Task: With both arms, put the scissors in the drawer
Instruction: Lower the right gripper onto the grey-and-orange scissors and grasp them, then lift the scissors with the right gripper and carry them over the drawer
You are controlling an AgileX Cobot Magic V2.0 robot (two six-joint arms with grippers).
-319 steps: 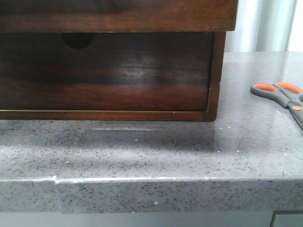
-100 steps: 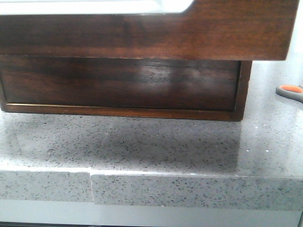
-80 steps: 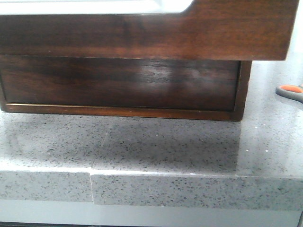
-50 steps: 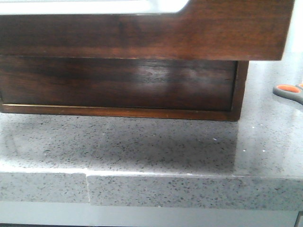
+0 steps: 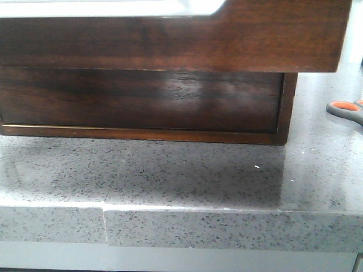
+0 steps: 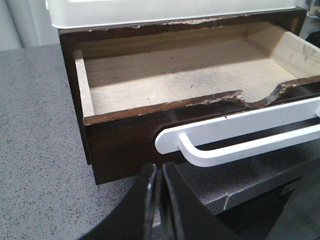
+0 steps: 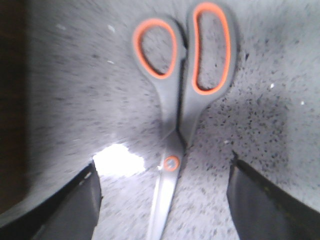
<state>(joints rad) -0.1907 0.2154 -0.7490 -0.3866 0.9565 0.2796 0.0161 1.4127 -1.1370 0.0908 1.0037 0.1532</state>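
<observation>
The drawer (image 6: 165, 85) stands pulled out of the dark wooden cabinet, its bare plywood floor empty. Its glossy brown front (image 5: 272, 39) carries a white handle (image 6: 240, 145) in the wide cut-out. My left gripper (image 6: 157, 172) hovers just in front of that drawer front, below the handle's end, shut on nothing. The scissors (image 7: 180, 100), grey with orange-lined loops, lie closed on the grey speckled counter; only one loop (image 5: 345, 110) shows at the front view's right edge. My right gripper (image 7: 164, 167) is open above them, its fingers (image 7: 75, 205) straddling the blade without touching it.
Under the open drawer sits a shut lower drawer (image 5: 142, 102). A white box (image 6: 165, 10) rests on the cabinet's top. The counter's front edge (image 5: 227, 226) runs close below the cabinet, with a seam at the left.
Since the earliest frame the upper drawer front has come out toward the camera and now overhangs the lower drawer. Over the last second the cabinet and scissors shifted slightly left in view.
</observation>
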